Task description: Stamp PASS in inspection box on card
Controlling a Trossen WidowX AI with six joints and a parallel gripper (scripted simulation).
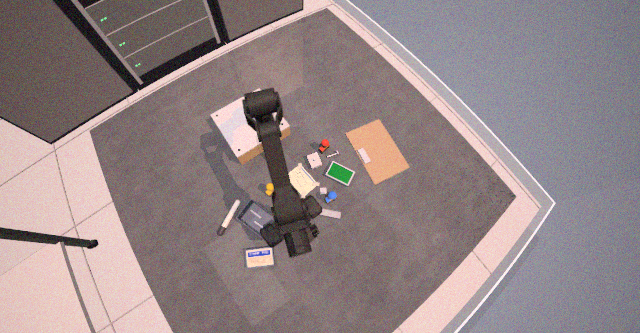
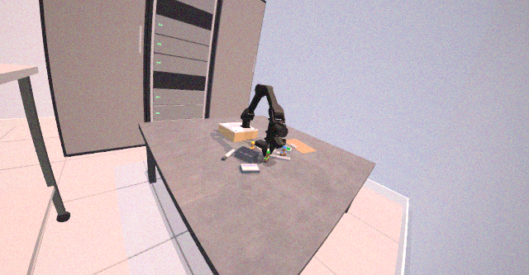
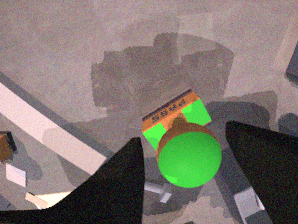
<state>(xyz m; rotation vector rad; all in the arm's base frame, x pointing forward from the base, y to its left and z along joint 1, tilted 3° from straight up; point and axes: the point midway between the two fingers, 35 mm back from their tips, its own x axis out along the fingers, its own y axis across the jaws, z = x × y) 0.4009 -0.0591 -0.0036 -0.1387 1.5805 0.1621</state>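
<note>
A green-knobbed stamp [image 2: 267, 158] [image 3: 189, 160] stands upright on the bench; the lettering on its wooden side is too blurred to read. My gripper [image 2: 268, 153] [image 3: 184, 137] is open, pointing down, with a finger on either side of the green knob and gaps between. In the top view the arm hides the fingers and this stamp. A cream card [image 1: 302, 179] lies partly under the forearm; its box and any print cannot be made out. A green pad [image 1: 340, 173] in a pale frame lies beyond the card. A box [image 1: 259, 257] with a blue-and-cream label lies nearby.
A grey bar [image 1: 331, 214] [image 3: 50, 125] lies beside the gripper. A blue stamp [image 1: 331, 196], red stamp [image 1: 325, 144] and yellow stamp [image 1: 270, 188] stand around the card. A dark tray [image 2: 247, 154] and a marker [image 1: 229, 217] lie on the other side. A wooden board [image 1: 387, 155] lies farther off.
</note>
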